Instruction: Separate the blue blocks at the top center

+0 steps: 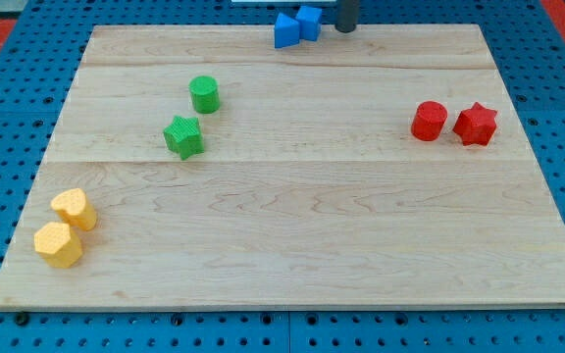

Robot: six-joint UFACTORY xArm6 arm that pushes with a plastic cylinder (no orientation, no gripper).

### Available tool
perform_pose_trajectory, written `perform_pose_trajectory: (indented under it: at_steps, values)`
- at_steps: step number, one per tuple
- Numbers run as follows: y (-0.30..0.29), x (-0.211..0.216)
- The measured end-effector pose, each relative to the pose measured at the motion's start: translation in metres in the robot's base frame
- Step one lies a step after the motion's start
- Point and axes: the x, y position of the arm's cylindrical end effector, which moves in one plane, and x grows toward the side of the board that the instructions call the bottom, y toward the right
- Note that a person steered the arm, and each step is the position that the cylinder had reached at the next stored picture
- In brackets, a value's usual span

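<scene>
At the view's top centre: two blue blocks (296, 25) sit touching, right at the far edge of the wooden board (292, 226).
Blue pair layout: larger blue block (286, 32) toward the view's left and lower, smaller blue cube (309, 21) toward the right and higher; shapes hard to tell beyond blocky.
Long axis: pair runs as a short diagonal, lower-left to upper-right.
Rod: my tip (345, 28) stands just beside the cube on the view's right, apart or barely touching, cannot tell.
End effector state: plain rod, nothing to open, holds nothing.
Why there: likely lined up to push the cube off its neighbour.
Task status: not yet separated.
Others: green cylinder (204, 94), green star (183, 136), red cylinder (428, 121), red star (476, 124), two yellow blocks (66, 229) close together.
</scene>
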Motion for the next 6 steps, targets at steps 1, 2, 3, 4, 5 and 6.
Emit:
perform_pose_trajectory:
  at_steps: [1,2,3,4,5,6]
  values:
    - [-0.066,0.025]
    - [-0.1,0.087]
    - [-0.131,0.108]
    - [-0.138,0.051]
    - [-0.131,0.002]
    - [-0.119,0.001]
